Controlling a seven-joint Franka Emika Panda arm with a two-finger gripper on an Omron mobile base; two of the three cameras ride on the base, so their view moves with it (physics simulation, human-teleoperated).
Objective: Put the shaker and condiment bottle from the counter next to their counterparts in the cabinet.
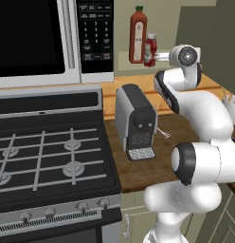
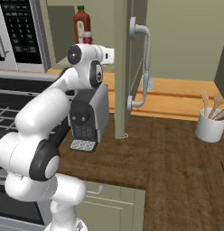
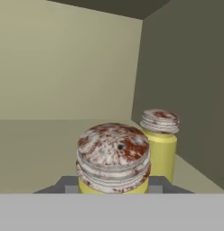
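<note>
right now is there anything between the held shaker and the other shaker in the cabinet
Nothing: in the hand view only bare shelf separates the gripped shaker from its twin.

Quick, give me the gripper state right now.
Gripper: shut on the shaker, held inside the cabinet beside its twin shaker.

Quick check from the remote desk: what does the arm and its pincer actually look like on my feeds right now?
The arm is built of glossy white rounded segments with black bands at the joints; a round grey cap closes the wrist joint. No cables show. Of the pincer, the hand view shows two small dark grey blocky fingertips.
</note>
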